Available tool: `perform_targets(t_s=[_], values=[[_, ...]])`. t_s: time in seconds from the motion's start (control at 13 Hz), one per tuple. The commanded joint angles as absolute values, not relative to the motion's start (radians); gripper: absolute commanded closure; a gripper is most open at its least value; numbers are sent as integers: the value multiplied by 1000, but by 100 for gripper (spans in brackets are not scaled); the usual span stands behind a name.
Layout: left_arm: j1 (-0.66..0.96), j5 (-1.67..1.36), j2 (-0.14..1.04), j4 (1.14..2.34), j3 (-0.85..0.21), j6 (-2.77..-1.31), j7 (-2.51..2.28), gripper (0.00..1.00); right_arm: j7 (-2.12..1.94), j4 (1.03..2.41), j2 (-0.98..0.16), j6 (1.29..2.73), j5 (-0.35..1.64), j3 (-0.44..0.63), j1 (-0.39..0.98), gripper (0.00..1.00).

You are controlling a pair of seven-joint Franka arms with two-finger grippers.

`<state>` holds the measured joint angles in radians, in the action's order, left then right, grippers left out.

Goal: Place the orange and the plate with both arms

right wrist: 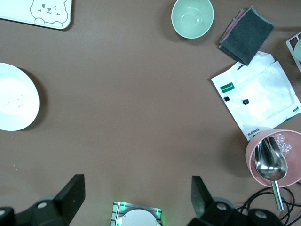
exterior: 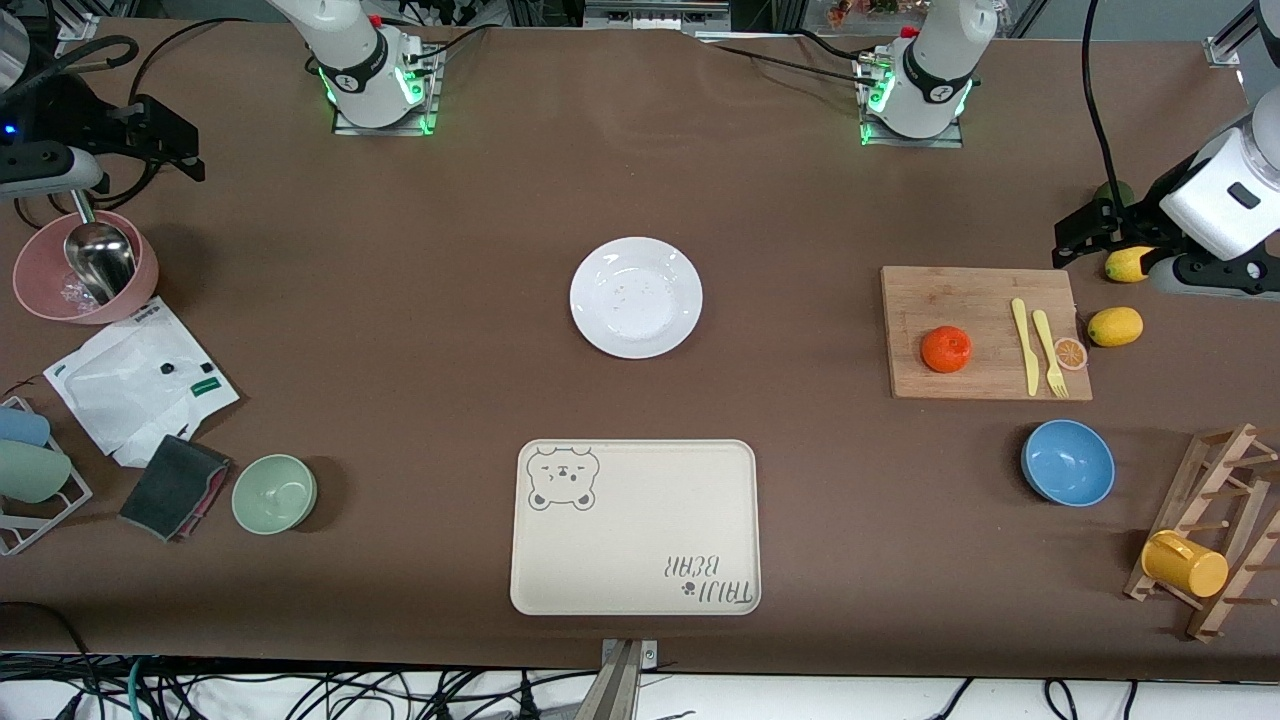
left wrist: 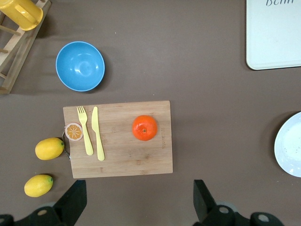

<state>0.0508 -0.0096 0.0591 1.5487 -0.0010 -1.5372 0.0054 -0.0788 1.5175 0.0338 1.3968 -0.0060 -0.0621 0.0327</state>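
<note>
orange (exterior: pixel 946 349) on cutting board (exterior: pixel 960 300) (beside knife (exterior: pixel 1023 345), fork (exterior: pixel 1049 352)), 2 lemons (exterior: pixel 1115 326) near

A brown cloth-covered table (exterior: pixel 450 300) fills the room, with tangled cables (exterior: pixel 300 695) below its front edge.

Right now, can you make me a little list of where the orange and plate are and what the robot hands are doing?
orange: on the wooden cutting board, beside the yellow knife and fork
plate: bare, mid-table, farther from the front camera than the bear tray
left gripper: open, up over the table by the board
right gripper: open, holding nothing
</note>
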Motion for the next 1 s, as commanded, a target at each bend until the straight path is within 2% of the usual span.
perform_targets(t_s=[0.0,0.92], values=[[52,-5,64,1522,-5,-1514,-6,0,-72,1513,32,1408,-21,-61,38,0],[51,-3,66,1513,-22,-1508,-6,0,-71,1523,35,1407,-18,-63,40,0]])
